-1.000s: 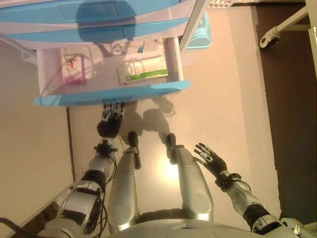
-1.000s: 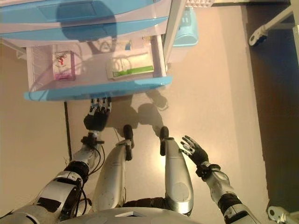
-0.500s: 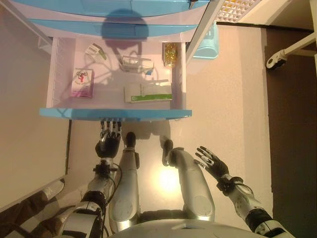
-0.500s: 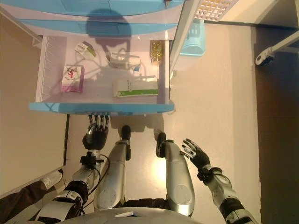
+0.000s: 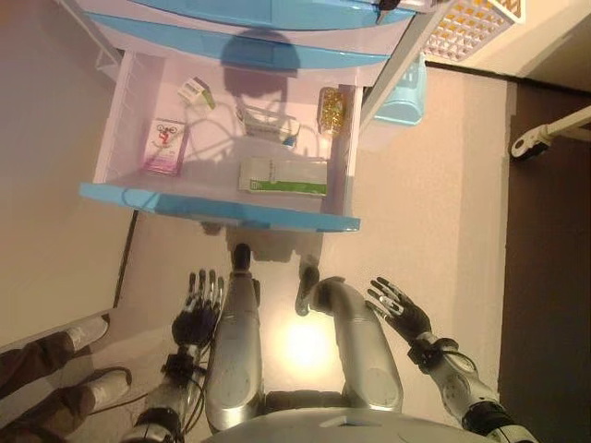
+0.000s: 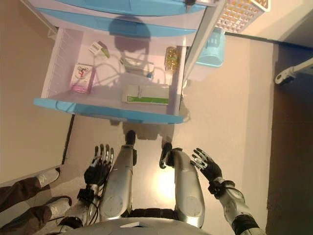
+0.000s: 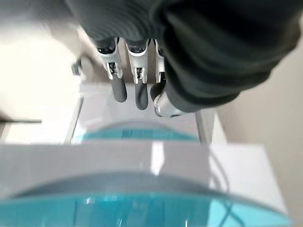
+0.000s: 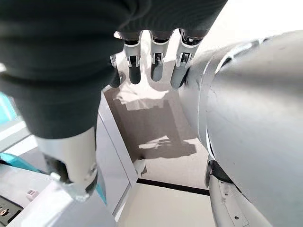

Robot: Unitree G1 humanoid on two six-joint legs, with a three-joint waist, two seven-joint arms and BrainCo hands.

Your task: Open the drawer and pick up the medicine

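Observation:
The drawer, white with a blue front, stands pulled out under the blue-fronted cabinet. Inside lie a pink-and-white medicine box, a flat green-and-white box, a small white-and-green box, a bottle of yellow capsules and a clear pack. My left hand hangs open below the drawer's front, well apart from it, its fingers straight. At the lower right my right hand is open and holds nothing, fingers spread.
A person's shoes stand at the lower left, close to my left arm. A light blue basket sits on the floor right of the cabinet, with a white grid basket above it. A castor wheel shows at far right.
My left hand has come back from the drawer's front edge, toward my body. The camera has shifted, so the drawer now sits tilted in view. The right hand stayed put.

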